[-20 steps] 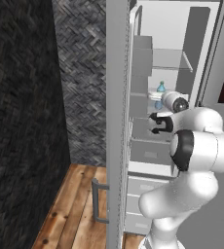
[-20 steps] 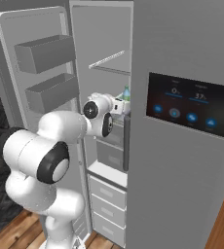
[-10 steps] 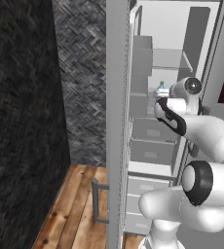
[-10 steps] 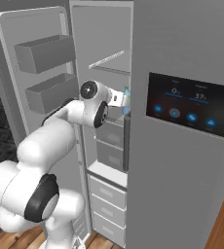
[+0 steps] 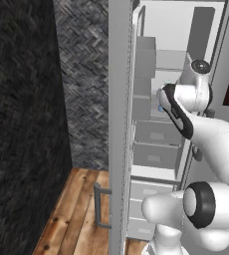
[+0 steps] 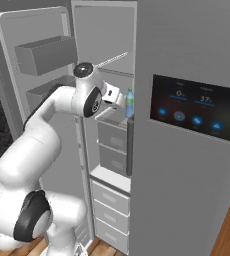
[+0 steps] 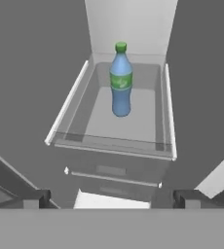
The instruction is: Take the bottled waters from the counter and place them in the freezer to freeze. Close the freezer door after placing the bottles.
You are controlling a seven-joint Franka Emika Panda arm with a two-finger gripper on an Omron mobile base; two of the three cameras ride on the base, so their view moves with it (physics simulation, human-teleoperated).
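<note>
You have one bottled water (image 7: pixel 121 82) standing upright in the freezer (image 6: pixel 118 65), its long axis vertical and its cap pointing straight up. In the hand view it is blue-tinted with a green cap and a green band below the shoulder, and it rests on the grey floor of a clear-walled bin (image 7: pixel 109 141), toward the back wall and roughly centred between the bin's sides. In the right base view the same bottle (image 6: pixel 130 104) shows at the edge of the compartment, just beside the wrist of the arm.

Your end effector (image 7: pixel 111 198) is set wide: the two dark fingertips (image 7: pixel 36 198) sit far apart at the bottom of the hand view, with nothing between them, apart from the bottle and in front of the bin.

The freezer door (image 6: pixel 34 65) stands swung open to the left, with grey inner bins on it; in the left base view you see its edge (image 5: pixel 117 124) and bar handle (image 5: pixel 99 205). Inside are white walls, grey shelves and drawers (image 6: pixel 109 212). To the right is the grey door with a dark touchscreen (image 6: pixel 193 111). A herringbone tiled wall (image 5: pixel 84 74) and wooden floor (image 5: pixel 76 214) lie to the left.
</note>
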